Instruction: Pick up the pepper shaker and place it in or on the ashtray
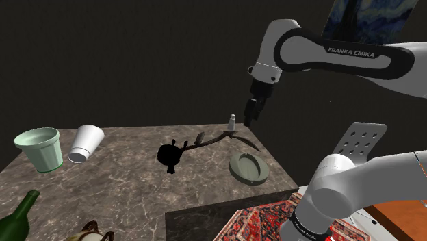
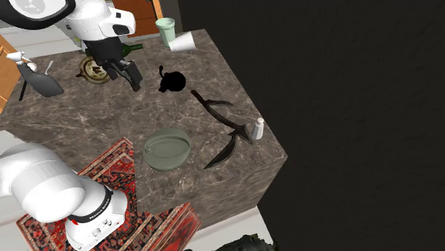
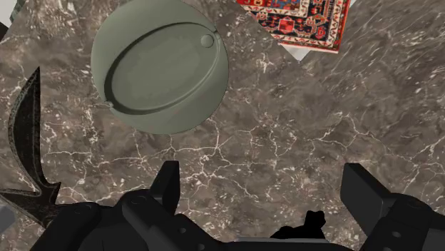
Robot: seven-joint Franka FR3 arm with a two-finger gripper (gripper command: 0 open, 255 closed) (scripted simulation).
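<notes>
The pepper shaker (image 1: 232, 122) is a small pale grey bottle standing upright near the marble table's far corner; in the second exterior view the shaker (image 2: 259, 128) is by the table's right edge. The ashtray (image 1: 248, 167) is a round grey-green dish lying near the table's edge toward the stand, also seen as the ashtray (image 2: 167, 149) and, from the hand, the ashtray (image 3: 160, 75). My black gripper (image 1: 252, 113) hangs well above the table, open and holding nothing. From the wrist, the gripper (image 3: 265, 189) has its fingers (image 3: 167, 182) wide apart over bare marble, short of the ashtray.
A dark curved branch-like ornament (image 1: 205, 142) lies between shaker and ashtray, with a black teapot-like thing (image 1: 170, 156) at its end. A green cup (image 1: 41, 148), a tipped white cup (image 1: 87, 143) and a green bottle (image 1: 17, 218) occupy the shoulder view's left. A red rug (image 3: 299, 21) covers the floor.
</notes>
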